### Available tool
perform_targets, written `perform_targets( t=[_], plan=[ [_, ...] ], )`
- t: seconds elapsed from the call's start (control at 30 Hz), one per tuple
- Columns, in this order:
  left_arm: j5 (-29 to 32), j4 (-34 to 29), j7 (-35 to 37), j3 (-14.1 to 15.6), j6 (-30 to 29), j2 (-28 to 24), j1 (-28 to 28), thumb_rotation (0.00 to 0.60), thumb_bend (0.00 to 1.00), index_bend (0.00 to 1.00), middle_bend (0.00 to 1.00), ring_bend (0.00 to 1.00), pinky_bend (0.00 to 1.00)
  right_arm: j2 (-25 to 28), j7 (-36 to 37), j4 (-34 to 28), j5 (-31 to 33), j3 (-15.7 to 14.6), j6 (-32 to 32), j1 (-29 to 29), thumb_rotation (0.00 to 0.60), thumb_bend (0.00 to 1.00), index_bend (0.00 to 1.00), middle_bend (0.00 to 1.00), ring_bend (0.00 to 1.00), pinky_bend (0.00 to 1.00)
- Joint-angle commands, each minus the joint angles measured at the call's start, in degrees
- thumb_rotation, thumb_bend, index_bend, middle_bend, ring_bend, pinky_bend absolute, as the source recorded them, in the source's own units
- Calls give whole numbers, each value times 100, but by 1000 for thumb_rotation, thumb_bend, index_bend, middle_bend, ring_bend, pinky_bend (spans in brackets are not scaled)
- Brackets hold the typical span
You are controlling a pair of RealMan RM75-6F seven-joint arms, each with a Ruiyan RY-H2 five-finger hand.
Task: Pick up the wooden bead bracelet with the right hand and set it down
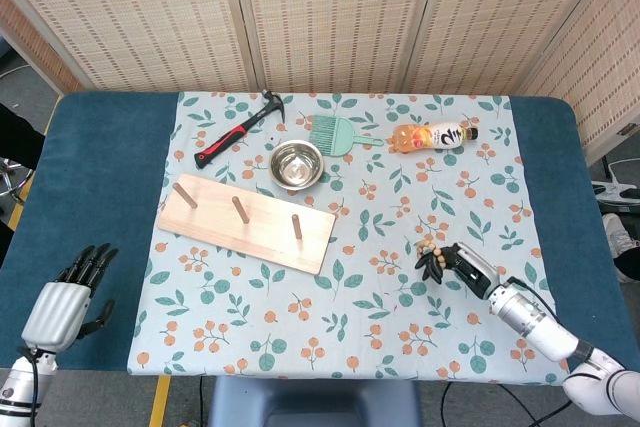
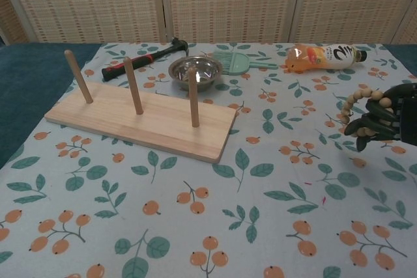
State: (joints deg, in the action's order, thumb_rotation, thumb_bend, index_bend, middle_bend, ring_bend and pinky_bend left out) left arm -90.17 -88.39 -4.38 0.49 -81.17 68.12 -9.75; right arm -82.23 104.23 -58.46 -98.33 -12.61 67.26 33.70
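The wooden bead bracelet (image 2: 355, 99) is a loop of pale round beads; in the head view the bracelet (image 1: 427, 245) shows only as a few beads above the fingers. My right hand (image 2: 384, 120), black and curled, holds it above the floral cloth at the right side; the same right hand (image 1: 447, 263) shows low right in the head view. My left hand (image 1: 68, 292) hangs off the near left corner of the table, fingers apart and holding nothing.
A wooden board (image 1: 245, 224) with three upright pegs lies mid-table. Behind it sit a steel bowl (image 1: 296, 164), a red-handled hammer (image 1: 236, 130), a green brush (image 1: 336, 133) and a lying orange drink bottle (image 1: 432, 135). The blue table edge (image 1: 100, 197) flanks the cloth.
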Motion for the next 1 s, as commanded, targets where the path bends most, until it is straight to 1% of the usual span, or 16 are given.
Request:
perform_targets(
  t=[0.03, 0.13, 0.27, 0.37, 0.47, 0.5, 0.53, 0.63, 0.67, 0.77, 0.83, 0.97, 1.0],
  plan=[
    [3, -3, 11, -1, -6, -9, 4, 600, 444, 0, 58, 44, 305, -43, -12, 41, -31, -20, -19, 8, 166, 378, 589, 735, 355, 444],
    [9, 2, 31, -2, -17, -21, 11, 600, 445, 0, 62, 44, 305, -84, -38, 71, -45, -26, -36, 14, 164, 286, 608, 735, 359, 444],
    [2, 8, 70, -1, -32, -37, 17, 600, 446, 0, 62, 44, 305, -132, -152, 91, -11, -9, -71, -1, 165, 208, 653, 735, 382, 446],
    [-6, 7, 89, 1, -46, -49, 22, 600, 445, 0, 61, 44, 305, -127, -201, 56, 9, 13, -87, 7, 168, 199, 677, 735, 396, 447],
    [-11, 5, 91, 3, -51, -50, 24, 600, 446, 0, 61, 44, 305, -119, -136, 23, 10, 22, -46, -4, 181, 203, 678, 735, 397, 448],
    [-15, 3, 88, 5, -51, -50, 23, 600, 446, 0, 62, 44, 305, -115, -88, 23, -2, 19, -16, -8, 193, 230, 678, 735, 397, 448],
    [-16, 3, 85, 6, -48, -48, 22, 600, 446, 0, 62, 44, 305, -116, -44, 33, -13, 20, 19, -13, 208, 291, 678, 735, 398, 448],
    [-19, 6, 76, 8, -41, -38, 19, 600, 446, 0, 62, 44, 305, -141, 57, 115, -48, 8, 119, -45, 276, 536, 681, 735, 398, 447],
    [-21, 5, 72, 8, -41, -36, 18, 600, 446, 0, 62, 44, 305, -148, 81, 150, -50, 13, 146, -53, 299, 589, 683, 735, 398, 447],
    [-28, 0, 60, 12, -38, -29, 16, 600, 446, 0, 61, 44, 305, -149, 166, 198, -56, 15, 207, -72, 337, 682, 688, 734, 398, 447],
    [-34, -2, 56, 13, -44, -25, 17, 600, 446, 0, 62, 44, 305, -158, 183, 230, -62, 5, 237, -95, 351, 723, 688, 734, 398, 447],
    [-51, -13, 36, 18, -29, -17, 4, 600, 447, 0, 61, 43, 305, -128, 206, 241, -78, 1, 279, -100, 364, 772, 689, 735, 398, 447],
    [-55, -14, 35, 19, -30, -15, 3, 600, 447, 0, 62, 44, 305, -119, 201, 239, -74, 2, 285, -105, 370, 802, 689, 735, 398, 447]
  ],
)
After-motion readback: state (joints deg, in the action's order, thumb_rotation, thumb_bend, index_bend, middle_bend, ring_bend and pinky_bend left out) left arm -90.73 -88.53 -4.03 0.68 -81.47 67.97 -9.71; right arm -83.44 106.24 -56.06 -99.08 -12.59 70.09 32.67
